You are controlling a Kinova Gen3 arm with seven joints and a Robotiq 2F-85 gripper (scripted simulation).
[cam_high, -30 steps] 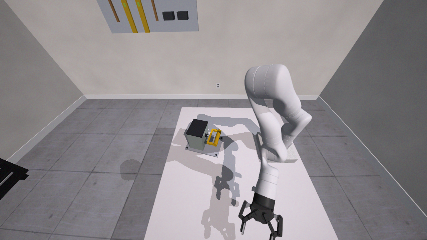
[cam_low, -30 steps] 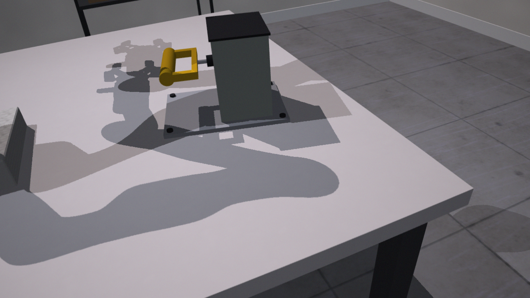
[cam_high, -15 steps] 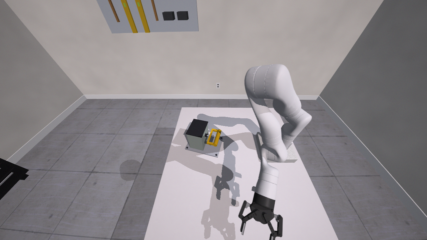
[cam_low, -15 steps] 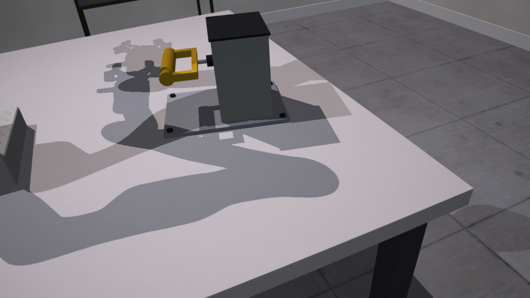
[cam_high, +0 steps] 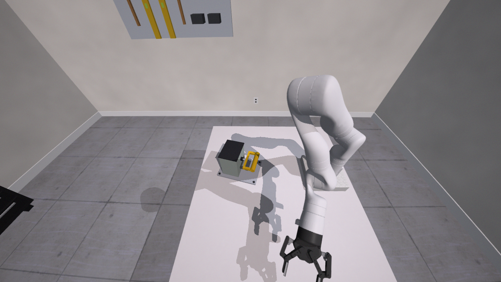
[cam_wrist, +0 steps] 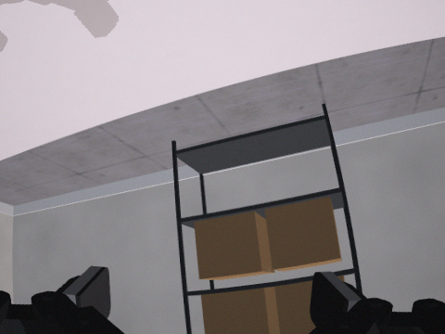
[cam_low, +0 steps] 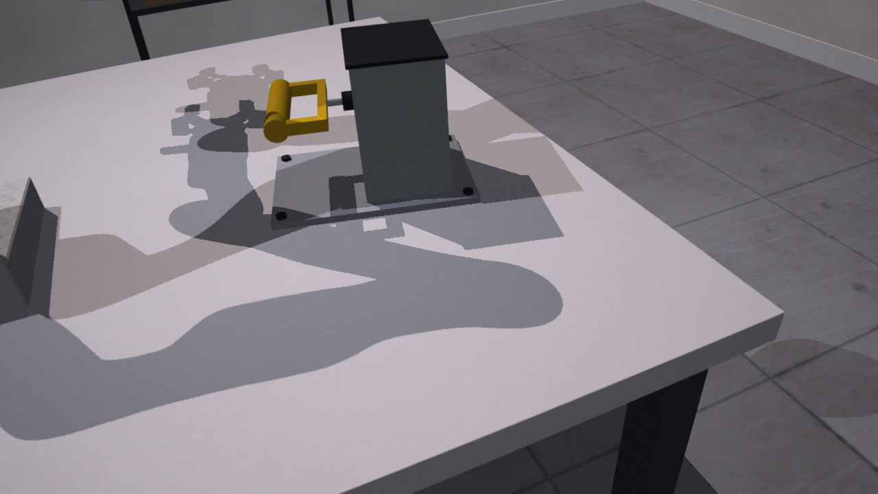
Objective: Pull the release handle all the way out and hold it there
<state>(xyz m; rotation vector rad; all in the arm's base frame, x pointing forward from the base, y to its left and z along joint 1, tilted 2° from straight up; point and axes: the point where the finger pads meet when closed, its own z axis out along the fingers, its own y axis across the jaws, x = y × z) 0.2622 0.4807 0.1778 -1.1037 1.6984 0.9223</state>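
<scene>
A yellow release handle (cam_high: 253,160) (cam_low: 295,110) sticks out on a short rod from a grey box with a black top (cam_high: 230,158) (cam_low: 402,116). The box stands on a grey baseplate (cam_high: 253,178) (cam_low: 300,196) bolted to the white table (cam_high: 217,228) (cam_low: 429,344). The handle sits close to the box. My gripper (cam_high: 305,272) (cam_wrist: 210,294) is open and empty. It hangs in the air over the table's near end, far from the handle. The wrist view shows only its dark fingers at the bottom and no handle.
The arm's base (cam_high: 336,178) stands on the table to the right of the box. A black shelf rack with cardboard boxes (cam_wrist: 266,241) stands by the wall beyond the table's end. A panel with bars (cam_high: 178,17) hangs on the far wall.
</scene>
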